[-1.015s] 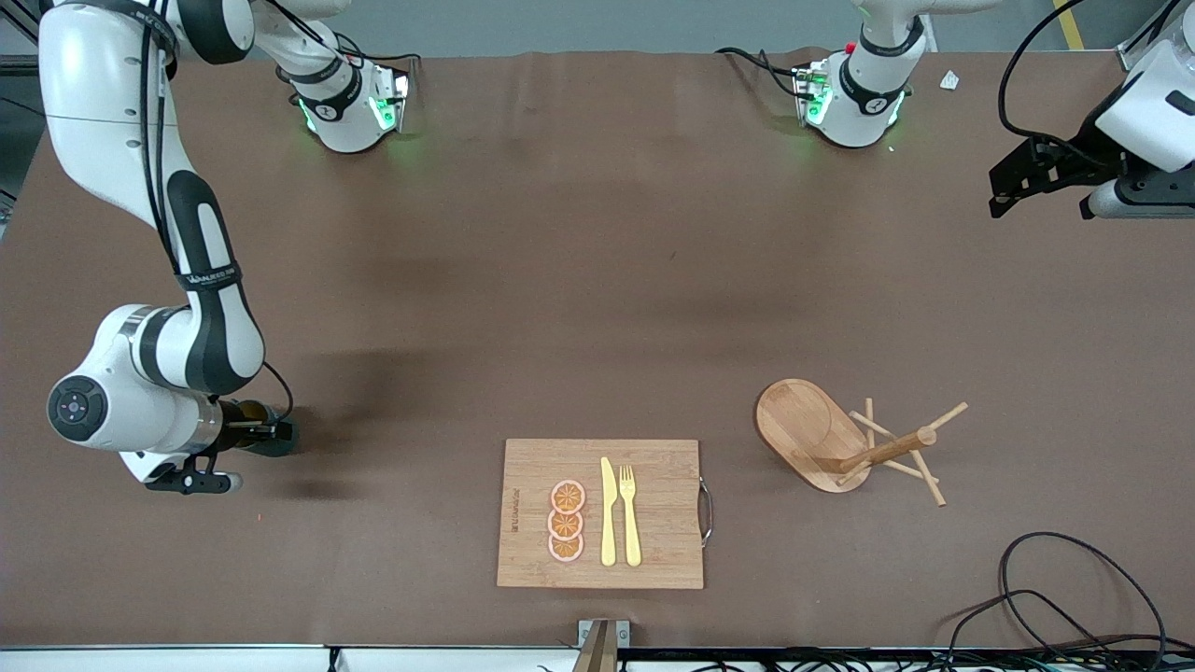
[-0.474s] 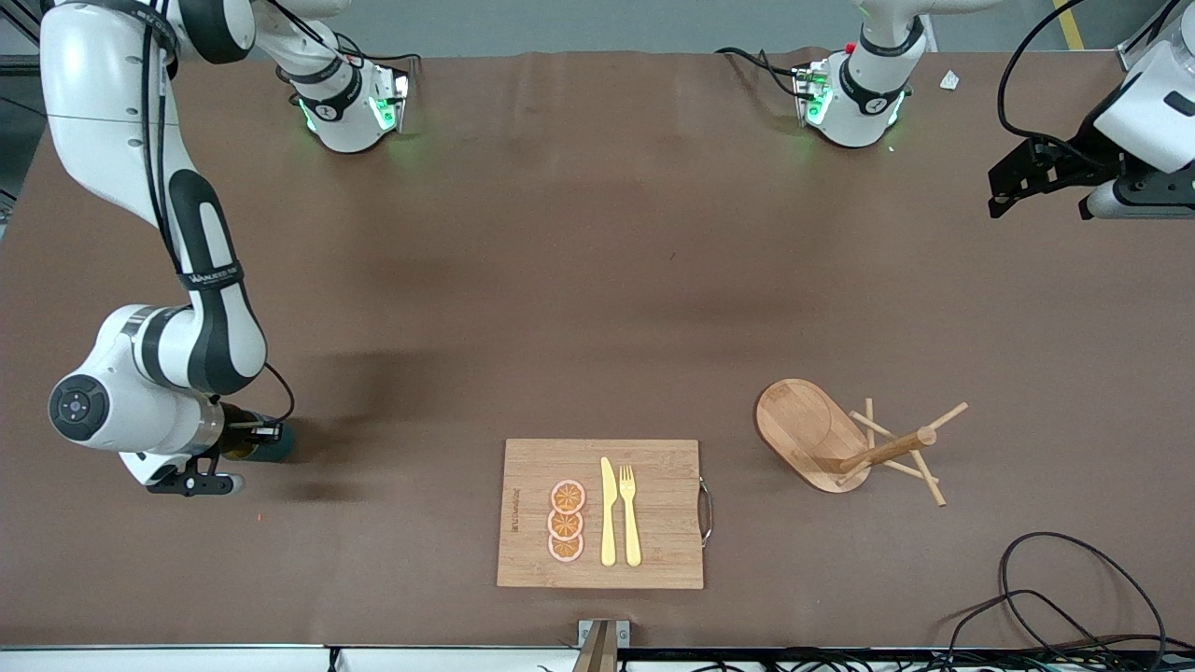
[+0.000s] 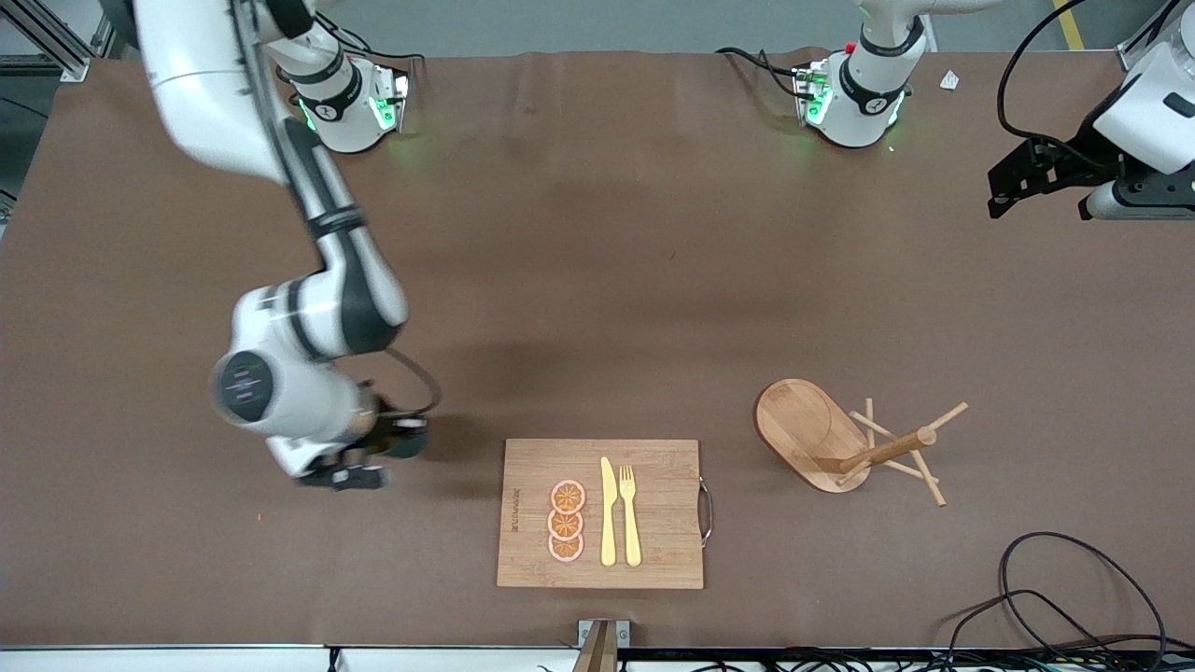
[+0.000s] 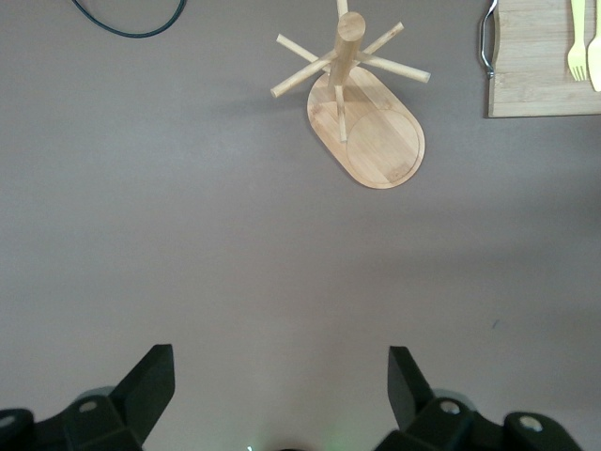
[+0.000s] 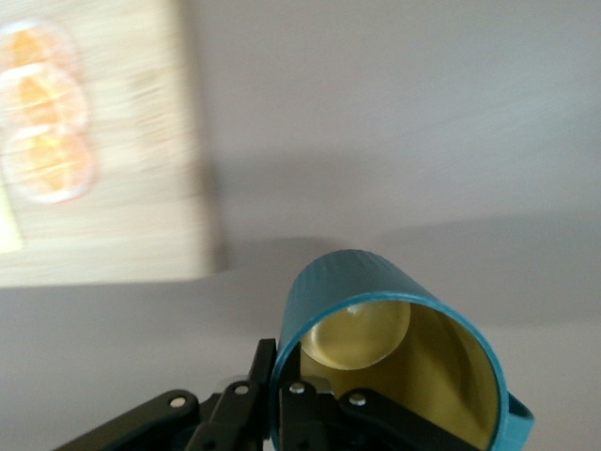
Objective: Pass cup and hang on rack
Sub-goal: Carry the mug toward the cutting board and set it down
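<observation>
Front view: cup [image 3: 403,439] clamped in right gripper [image 3: 373,448], up over bare mat just beside board [image 3: 601,512], toward right arm's end. Pickup looks done; handover and hanging left. Rack [image 3: 845,445] empty, oval bamboo base, thin dowel pegs. Left gripper [image 3: 1046,182] waiting at left arm's end.

Left wrist view: fingers [image 4: 141,385] spread, nothing between; rack over matte brown mat.

Right wrist view: ribbed teal wall, glossy mustard inside, rim pinched by fingers [image 5: 282,395].
</observation>
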You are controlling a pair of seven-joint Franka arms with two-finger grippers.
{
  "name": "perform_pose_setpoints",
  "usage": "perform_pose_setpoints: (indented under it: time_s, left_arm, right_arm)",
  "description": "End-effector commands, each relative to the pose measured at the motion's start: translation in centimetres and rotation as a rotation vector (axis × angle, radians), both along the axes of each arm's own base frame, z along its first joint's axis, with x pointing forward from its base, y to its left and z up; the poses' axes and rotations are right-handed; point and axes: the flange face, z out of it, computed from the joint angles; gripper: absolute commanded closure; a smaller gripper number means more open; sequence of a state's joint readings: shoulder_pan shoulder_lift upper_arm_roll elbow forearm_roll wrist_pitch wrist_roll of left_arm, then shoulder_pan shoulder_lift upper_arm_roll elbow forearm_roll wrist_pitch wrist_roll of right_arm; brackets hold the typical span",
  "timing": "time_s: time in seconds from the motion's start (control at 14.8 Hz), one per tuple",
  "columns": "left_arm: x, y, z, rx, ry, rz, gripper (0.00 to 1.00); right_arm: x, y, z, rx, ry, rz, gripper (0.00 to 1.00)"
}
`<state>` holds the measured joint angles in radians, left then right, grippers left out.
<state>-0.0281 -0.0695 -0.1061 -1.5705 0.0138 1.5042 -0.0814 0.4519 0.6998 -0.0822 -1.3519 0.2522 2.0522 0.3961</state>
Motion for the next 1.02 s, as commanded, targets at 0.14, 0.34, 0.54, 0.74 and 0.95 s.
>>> perform_pose_setpoints:
  time_s: [0.14,0.34,0.54,0.74,0.95]
  left_arm:
    - [-0.1,-0.3,0.4,0.002,0.006,-0.005,0.0]
    - [-0.3,-0.2,0.4,0.005,0.012,-0.005,0.0]
    - [-0.4,0.0,0.7,0.003,0.008,-0.008,0.0]
    - [-0.5,-0.4,0.9,0.003,0.004,0.004,0.0]
    - [-0.5,-1.1,0.7,0.002,0.007,-0.006,0.0]
  right_arm:
    - [-4.0,17.0,-3.3,0.099,-0.06,-0.18,0.99]
    - [-7.6,23.6,-6.9,0.179,-0.085,-0.304,0.98]
    - [-8.2,24.1,-7.1,0.174,-0.06,-0.337,0.57]
    - [-6.9,22.8,-4.3,0.181,-0.087,-0.34,0.0]
    - [-4.2,18.7,-0.5,0.131,-0.097,-0.343,0.0]
